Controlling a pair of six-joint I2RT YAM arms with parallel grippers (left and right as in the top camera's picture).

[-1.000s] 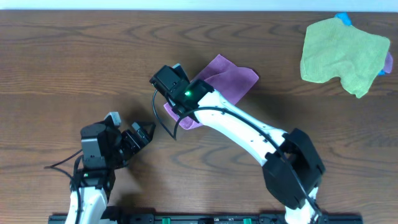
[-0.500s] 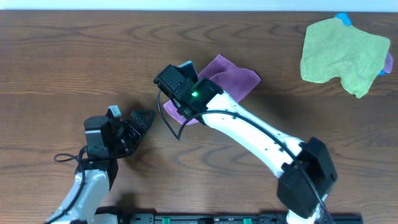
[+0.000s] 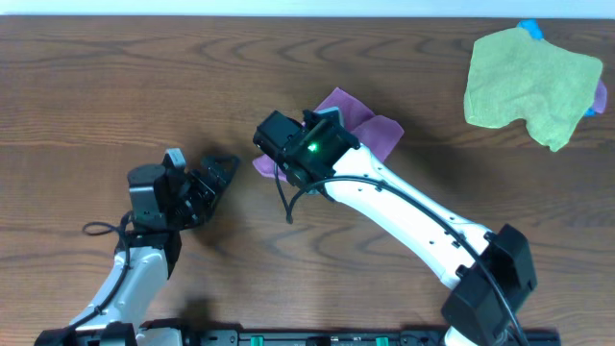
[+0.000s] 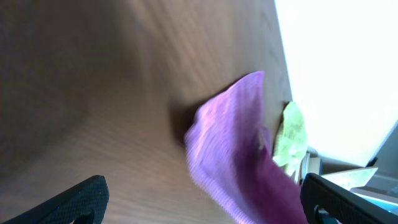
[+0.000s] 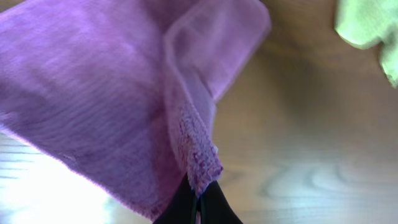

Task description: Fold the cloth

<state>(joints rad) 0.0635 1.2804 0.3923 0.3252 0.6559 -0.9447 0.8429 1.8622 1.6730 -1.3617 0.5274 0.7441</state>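
Cloth [image 3: 373,129], plain purple, is held up over the wooden table [image 3: 115,86] a little right of the middle, with its far corner and right edge showing past the right arm that reaches over it from the near right. The right gripper [image 3: 325,119] is on top of it. In the right wrist view its two dark fingers are pressed together at the bottom of the frame [image 5: 198,204] with a fuzzy edge of the cloth [image 5: 93,93] pinched between them. From that pinch a ridge of fabric runs up the picture, and a flap folds over at the upper right. The rest spreads wide to the left. The left gripper [image 3: 221,173] is left of the cloth, pointing toward it and apart from it, with bare wood between. In the left wrist view its black fingertips [image 4: 74,200] stand wide apart at the two lower corners with nothing between them. The cloth [image 4: 230,149] appears ahead as a blurred purple sheet whose edge seems raised off the wood. A larger light-green cloth [image 3: 528,82] lies crumpled at the far right, well apart from the purple one, and a small blue item [image 3: 530,29] peeks out at its far edge.
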